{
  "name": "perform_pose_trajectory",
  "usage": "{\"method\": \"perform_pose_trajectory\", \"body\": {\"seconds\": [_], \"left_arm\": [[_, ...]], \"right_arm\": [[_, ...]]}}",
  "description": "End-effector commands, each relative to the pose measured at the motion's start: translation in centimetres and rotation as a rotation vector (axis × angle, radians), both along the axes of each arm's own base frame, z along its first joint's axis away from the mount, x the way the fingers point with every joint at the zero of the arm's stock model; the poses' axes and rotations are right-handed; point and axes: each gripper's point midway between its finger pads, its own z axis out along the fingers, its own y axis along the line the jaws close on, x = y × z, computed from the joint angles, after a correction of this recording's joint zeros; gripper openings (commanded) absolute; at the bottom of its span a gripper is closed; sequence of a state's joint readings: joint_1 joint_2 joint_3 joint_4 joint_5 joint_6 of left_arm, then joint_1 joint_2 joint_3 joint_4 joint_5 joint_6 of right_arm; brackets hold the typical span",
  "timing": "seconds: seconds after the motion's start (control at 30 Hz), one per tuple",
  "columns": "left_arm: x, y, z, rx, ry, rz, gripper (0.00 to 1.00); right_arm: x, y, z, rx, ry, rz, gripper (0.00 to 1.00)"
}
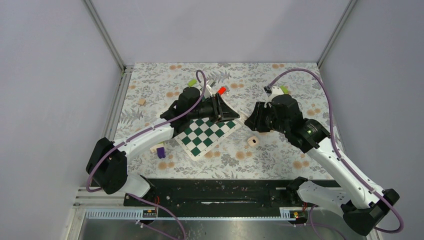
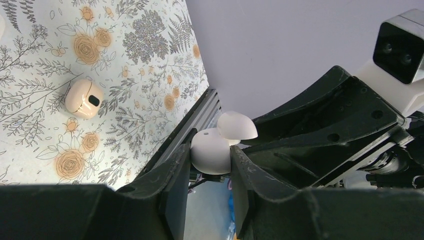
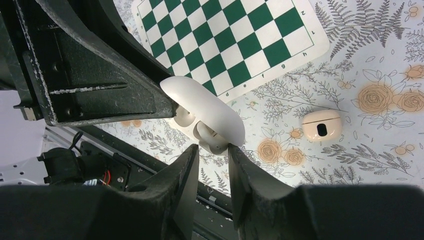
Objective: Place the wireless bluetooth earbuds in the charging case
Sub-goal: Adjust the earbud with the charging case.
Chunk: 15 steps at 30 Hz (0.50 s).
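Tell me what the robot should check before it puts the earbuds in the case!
1. Hold of left gripper on white charging case: ok.
2. Hold of right gripper on white piece between its tips: cannot tell.
3. Hollow of charging case showing, case open in left gripper: ok.
4. Earbud lined up over charging case: cannot tell, the case is right at the right gripper's tips.
5. Space between grippers: not ok, very close together.

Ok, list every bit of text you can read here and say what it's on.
"d e f g h": printed along the chessboard border in the right wrist view; small, so only a likely reading.
Marks on the board's adjoining edge: too small to read.
Charging case: no text visible.
Top view: nothing legible.
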<state>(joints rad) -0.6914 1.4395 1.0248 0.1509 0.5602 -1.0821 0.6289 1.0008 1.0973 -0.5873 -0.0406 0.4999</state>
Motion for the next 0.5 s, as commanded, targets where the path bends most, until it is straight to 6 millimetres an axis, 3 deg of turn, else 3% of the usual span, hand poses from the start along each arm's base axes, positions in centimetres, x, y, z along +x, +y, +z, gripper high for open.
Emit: {"method": "perform_pose_trajectory", "body": {"seconds": [0.0,0.47], "left_arm": [[0.23,-0.05,2.06,-0.063,-0.058,-0.005,0.0],[0.26,0.38,2.32,-0.079,-0.062,0.004,0.0]], "right_arm": [[0.92,0.47,1.08,0.044,-0.037,-0.04,0.34],[0.96,0.72,0.63,0.065,-0.012,-0.059,0.24]]}}
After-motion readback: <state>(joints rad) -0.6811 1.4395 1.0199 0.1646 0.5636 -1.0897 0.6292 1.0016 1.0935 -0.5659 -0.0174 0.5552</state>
